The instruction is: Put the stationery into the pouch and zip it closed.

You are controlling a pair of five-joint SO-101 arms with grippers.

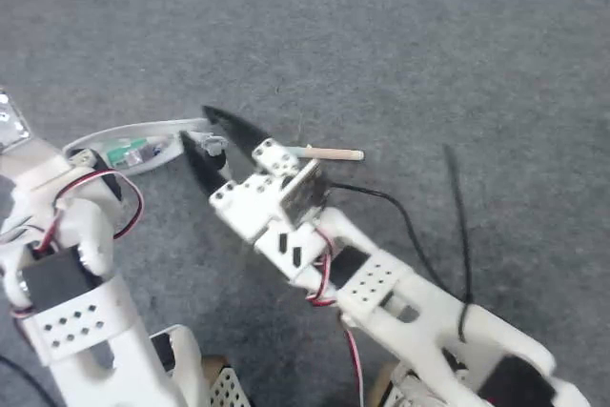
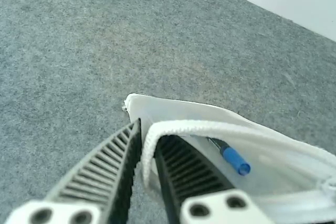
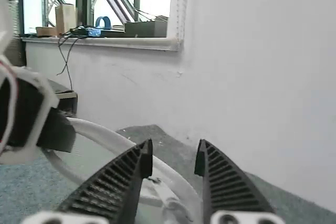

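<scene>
The soft white pouch gapes above the fuzzy grey table, with a blue-tipped pen inside. The left gripper pinches its corded rim between ribbed black fingers. The right gripper hovers spread at the mouth, and a slim wooden stick lies nearby.

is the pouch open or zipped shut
Open. The pouch gapes at its mouth, a blue pen lies inside, and the left pincer grips its rim.
</scene>
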